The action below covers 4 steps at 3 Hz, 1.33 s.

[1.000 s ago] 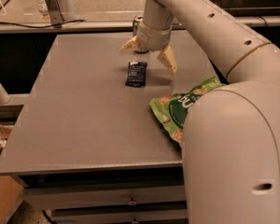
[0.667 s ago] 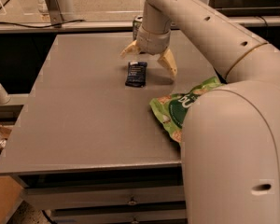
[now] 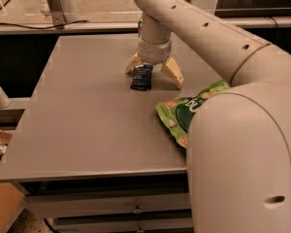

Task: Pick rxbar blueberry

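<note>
The rxbar blueberry (image 3: 141,77) is a small flat dark navy wrapper lying on the grey table (image 3: 87,120), a little past its middle. My gripper (image 3: 154,70) hangs from the arm that reaches in from the right. It is open, with its two tan fingers (image 3: 173,73) spread to the left and right. The bar's far end lies between the fingers and its near end sticks out toward the camera. The gripper sits low, at or just above the tabletop.
A large green snack bag (image 3: 184,111) lies at the table's right edge, partly hidden by my arm's bulky near link (image 3: 242,159). A rail runs behind the table's far edge. Drawers sit below the front edge. A cardboard box (image 3: 2,208) stands at lower left.
The gripper has moved down from just above the bar, so that its open fingers now straddle the bar's far end. The bar and the bag have not moved.
</note>
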Tool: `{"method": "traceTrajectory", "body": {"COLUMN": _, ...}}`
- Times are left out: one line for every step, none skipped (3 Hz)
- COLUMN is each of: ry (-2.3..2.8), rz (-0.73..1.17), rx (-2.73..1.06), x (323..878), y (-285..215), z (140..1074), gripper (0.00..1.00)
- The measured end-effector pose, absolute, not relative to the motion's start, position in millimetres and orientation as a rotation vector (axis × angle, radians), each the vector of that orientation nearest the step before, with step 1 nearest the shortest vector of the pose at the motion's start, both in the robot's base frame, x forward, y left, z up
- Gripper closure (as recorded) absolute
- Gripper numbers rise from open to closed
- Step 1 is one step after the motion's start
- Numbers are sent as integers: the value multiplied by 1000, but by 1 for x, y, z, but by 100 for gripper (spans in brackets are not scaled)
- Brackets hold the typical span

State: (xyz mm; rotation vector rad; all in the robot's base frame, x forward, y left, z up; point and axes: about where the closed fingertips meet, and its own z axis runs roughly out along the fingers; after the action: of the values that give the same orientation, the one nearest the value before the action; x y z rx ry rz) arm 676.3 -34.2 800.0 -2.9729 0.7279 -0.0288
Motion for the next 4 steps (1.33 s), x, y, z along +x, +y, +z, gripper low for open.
{"method": "traceTrajectory", "body": {"ry": 729, "rz": -28, "rx": -2975, "x": 675, "y": -33, "z": 802, "gripper": 44}}
{"method": "traceTrajectory", "body": {"ry": 729, "rz": -28, "rx": -2975, "x": 675, "y": -33, "z": 811, "gripper": 67}}
{"method": "traceTrajectory", "body": {"ry": 729, "rz": -29, "rx": -2975, "x": 675, "y": -33, "z": 820, "gripper": 89}}
{"method": "traceTrajectory", "body": {"ry": 729, "rz": -29, "rx": -2975, "x": 675, "y": -33, "z": 825, "gripper": 100}}
